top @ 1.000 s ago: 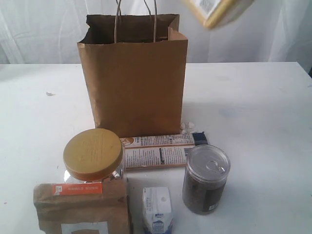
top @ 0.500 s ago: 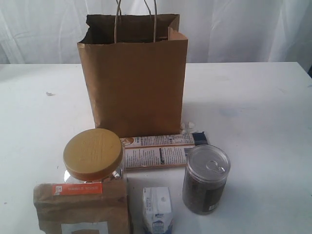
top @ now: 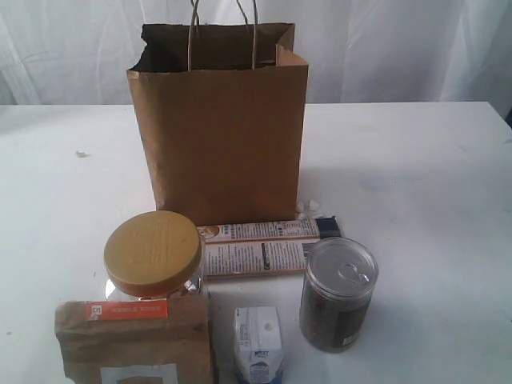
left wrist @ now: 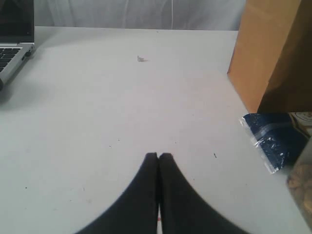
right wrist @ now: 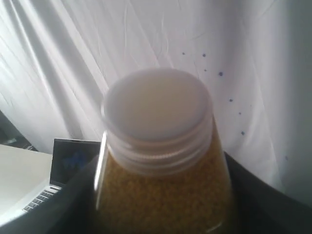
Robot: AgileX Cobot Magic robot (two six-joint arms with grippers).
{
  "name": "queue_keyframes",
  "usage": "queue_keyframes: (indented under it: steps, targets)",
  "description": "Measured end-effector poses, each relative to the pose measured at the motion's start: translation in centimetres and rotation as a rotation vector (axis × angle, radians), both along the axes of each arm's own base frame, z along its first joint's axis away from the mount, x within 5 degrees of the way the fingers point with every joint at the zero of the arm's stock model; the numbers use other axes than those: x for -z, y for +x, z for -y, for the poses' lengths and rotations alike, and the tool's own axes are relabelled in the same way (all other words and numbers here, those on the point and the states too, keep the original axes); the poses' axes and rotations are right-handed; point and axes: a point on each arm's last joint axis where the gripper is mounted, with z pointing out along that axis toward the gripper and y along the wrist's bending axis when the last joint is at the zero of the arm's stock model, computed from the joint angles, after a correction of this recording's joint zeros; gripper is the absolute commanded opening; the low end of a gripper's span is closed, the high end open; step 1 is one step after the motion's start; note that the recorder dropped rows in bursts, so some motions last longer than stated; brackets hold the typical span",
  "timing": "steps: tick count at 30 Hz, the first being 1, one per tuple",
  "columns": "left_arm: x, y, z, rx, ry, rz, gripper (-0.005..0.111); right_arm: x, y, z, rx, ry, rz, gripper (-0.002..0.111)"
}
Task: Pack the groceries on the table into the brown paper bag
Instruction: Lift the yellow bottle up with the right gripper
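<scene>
Holding the clear, yellow-filled bottle point(right wrist: 158, 190) with the white screw cap point(right wrist: 157, 105), your right jaws are spread partway around its body, which sits squarely between them. They are raised high, above what the exterior view takes in. The tall kraft-brown paper bag point(top: 220, 136) with twisted handles does not show anywhere ahead of these jaws, only a white curtain point(right wrist: 63, 58) and an open laptop point(right wrist: 73, 163).

That is your main risk. If you lower the bottle without the bag mouth in sight, it may catch the rim or a handle and fold the paper, or topple the bag.

Your left jaws are pressed shut and empty, low over the white counter point(top: 416, 160), with the bag's corner ahead of them and off to one side. Nothing braces the bag, so a bump or a release from height would probably tip it.

The bottle looks smooth and round, so a tilt could let it slide.

The yellow-lidded clear jar point(top: 152, 256), dark pull-tab can point(top: 338, 294), small white carton point(top: 258, 344), brown paper pouch point(top: 134, 342) and long navy-orange packet point(top: 260, 248) wait on the counter, well clear of both jaws.
</scene>
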Motion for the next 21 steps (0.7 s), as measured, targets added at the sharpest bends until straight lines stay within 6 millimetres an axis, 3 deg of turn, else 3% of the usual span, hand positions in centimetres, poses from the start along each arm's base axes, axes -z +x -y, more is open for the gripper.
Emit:
queue_keyframes:
  steps: [6, 11, 21]
  targets:
    - [0.0, 0.0, 0.0, 0.0, 0.0, 0.0, 0.0, -0.7, -1.4, -0.2, -0.079, -0.02, 0.097, 0.0]
    - [0.0, 0.0, 0.0, 0.0, 0.0, 0.0, 0.0, 1.6, -0.1, -0.8, -0.099, 0.006, 0.044, 0.0]
    - [0.0, 0.0, 0.0, 0.0, 0.0, 0.0, 0.0, 2.6, 1.3, -0.8, -0.046, -0.068, 0.099, 0.0]
